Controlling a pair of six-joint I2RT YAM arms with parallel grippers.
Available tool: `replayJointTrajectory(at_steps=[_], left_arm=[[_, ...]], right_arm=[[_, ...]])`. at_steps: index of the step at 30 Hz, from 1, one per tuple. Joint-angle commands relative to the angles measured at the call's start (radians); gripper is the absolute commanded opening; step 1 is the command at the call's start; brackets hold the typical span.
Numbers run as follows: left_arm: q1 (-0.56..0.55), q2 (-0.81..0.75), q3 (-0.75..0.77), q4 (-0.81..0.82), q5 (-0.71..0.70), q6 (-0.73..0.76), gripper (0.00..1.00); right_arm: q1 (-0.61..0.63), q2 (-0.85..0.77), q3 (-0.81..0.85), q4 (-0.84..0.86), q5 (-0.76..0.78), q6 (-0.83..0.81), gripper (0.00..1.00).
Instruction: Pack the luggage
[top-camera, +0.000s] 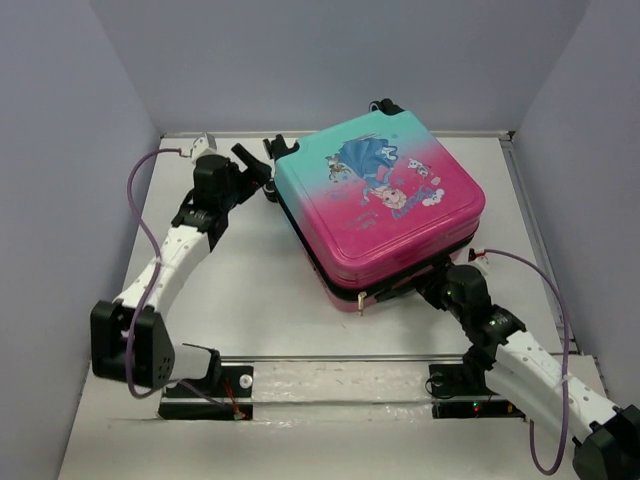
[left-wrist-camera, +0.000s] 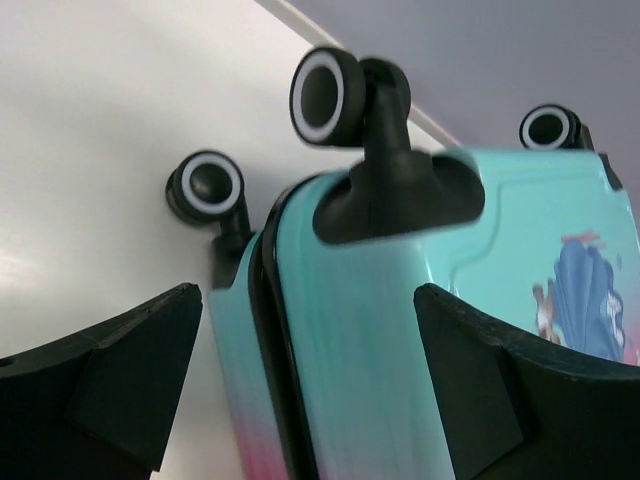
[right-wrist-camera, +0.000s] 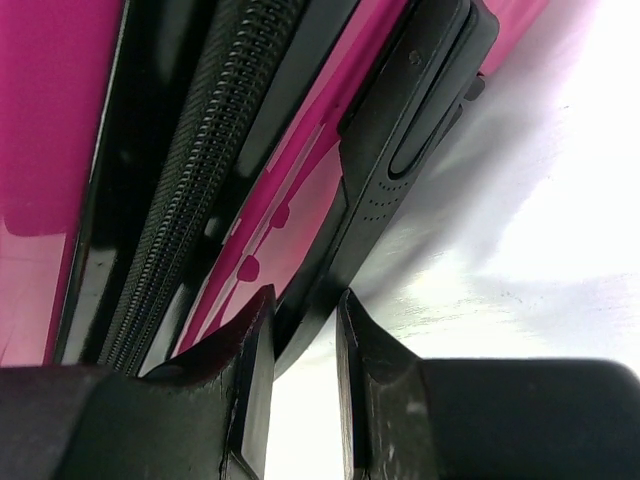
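Luggage (top-camera: 380, 200) lies flat on the counter (top-camera: 250, 290). Left claw (left-wrist-camera: 308, 295) gapes fully astride its teal wheeled corner. Right claw (right-wrist-camera: 305, 310) is nearly clenched at the black handle (right-wrist-camera: 400, 150); grip undeterminable. Only the right wrist view shows the zip's teeth.

The luggage (top-camera: 385, 205) lies flat on the worktop (top-camera: 250, 290), wheels (left-wrist-camera: 325, 97) at its far-left end; the left hand (top-camera: 258, 168) sits just beyond those wheels, the right hand (top-camera: 432, 285) at its near edge.

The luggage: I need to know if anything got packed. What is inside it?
The luggage lies closed on the table, its shells meeting at the zipper. Only the printed outside and wheels show; the inside is covered, so contents cannot be told.
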Motion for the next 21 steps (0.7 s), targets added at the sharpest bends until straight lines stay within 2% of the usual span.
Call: replayJointTrajectory(at_steps=[1, 6, 10, 17, 19, 21], left_arm=[[0.039, 0.198, 0.221, 0.110, 0.091, -0.046, 0.99], [0.046, 0.424, 0.425, 0.117, 0.200, -0.068, 0.99], [0.045, 0.540, 0.520, 0.124, 0.246, -0.100, 0.99], [0.031, 0.664, 0.585, 0.159, 0.292, -0.170, 0.98], [0.028, 0.690, 0.591, 0.197, 0.295, -0.195, 0.93], [0.027, 0.695, 0.572, 0.280, 0.288, -0.239, 0.75]], right_arm=[[-0.008, -0.029, 0.022, 0.017, 0.043, -0.221, 0.07], [-0.008, -0.026, 0.011, 0.051, 0.003, -0.245, 0.07], [-0.008, -0.003, 0.005, 0.083, -0.018, -0.255, 0.07], [-0.008, 0.052, 0.006, 0.136, -0.044, -0.276, 0.07], [-0.008, 0.064, 0.009, 0.146, -0.047, -0.278, 0.07], [-0.008, 0.081, 0.012, 0.153, -0.047, -0.285, 0.07]])
